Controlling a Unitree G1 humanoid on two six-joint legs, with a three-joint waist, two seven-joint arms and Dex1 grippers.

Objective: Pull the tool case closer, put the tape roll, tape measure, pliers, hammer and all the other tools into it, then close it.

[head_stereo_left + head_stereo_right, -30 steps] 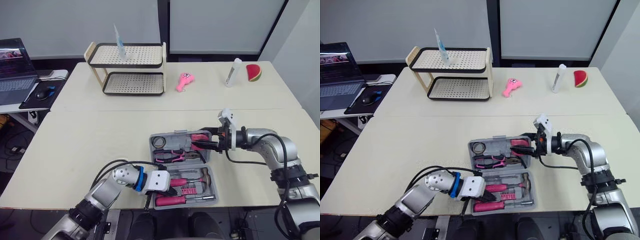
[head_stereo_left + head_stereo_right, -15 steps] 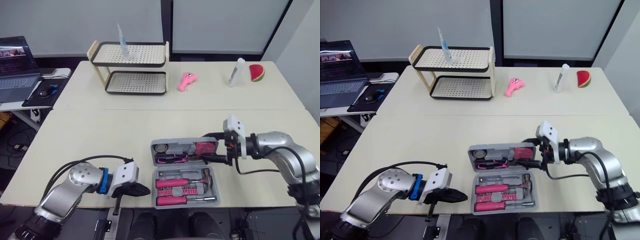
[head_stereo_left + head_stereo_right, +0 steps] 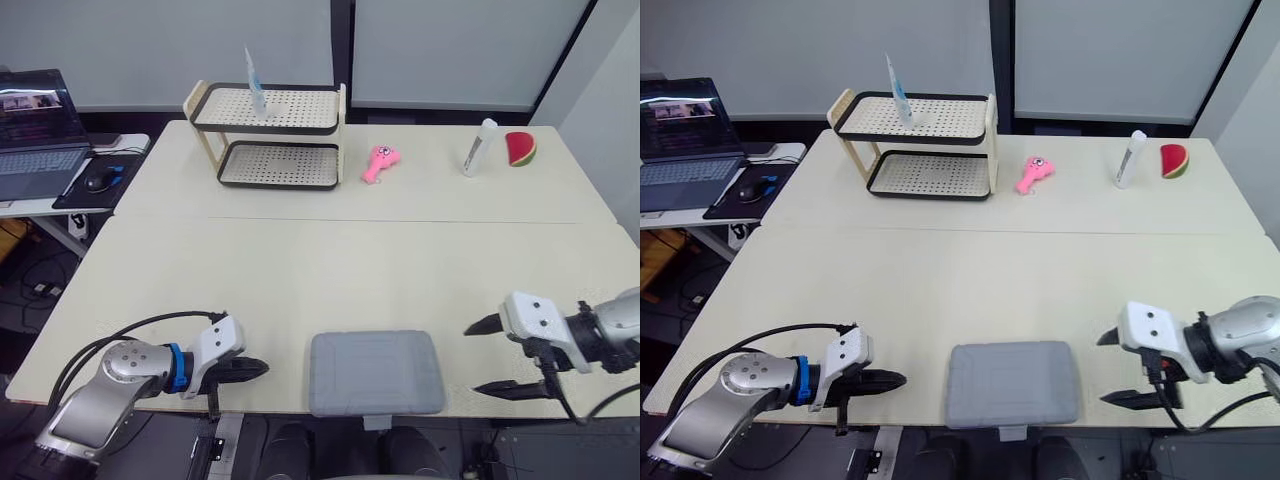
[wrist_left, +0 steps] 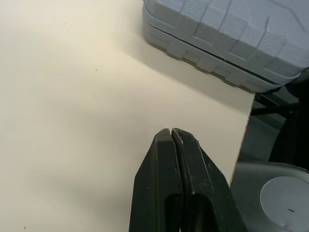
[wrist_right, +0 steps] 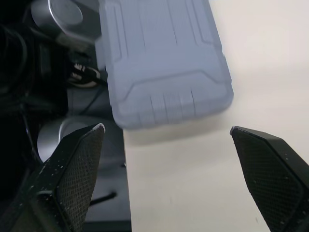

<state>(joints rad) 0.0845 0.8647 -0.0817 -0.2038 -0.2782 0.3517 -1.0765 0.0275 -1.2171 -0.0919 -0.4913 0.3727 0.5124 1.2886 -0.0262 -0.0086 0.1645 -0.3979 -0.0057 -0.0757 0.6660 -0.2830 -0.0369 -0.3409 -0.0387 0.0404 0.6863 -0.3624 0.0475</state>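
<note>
At six o'clock lay tool case (image 3: 375, 372), closed; left gripper (image 3: 258, 367) pressed together, right gripper (image 3: 472, 360) spread; front latch (image 3: 377, 421) probably needed an even press.

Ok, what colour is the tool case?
Grey; the tool case shows best in left eye view.

The grey tool case (image 3: 375, 372) lay shut at the near edge of the table (image 3: 300, 270). The left gripper (image 3: 258, 367) sat just to its left, fingers pressed together and pointing at it. On the other side, the right gripper (image 3: 473, 360) held its fingers spread wide.
</note>
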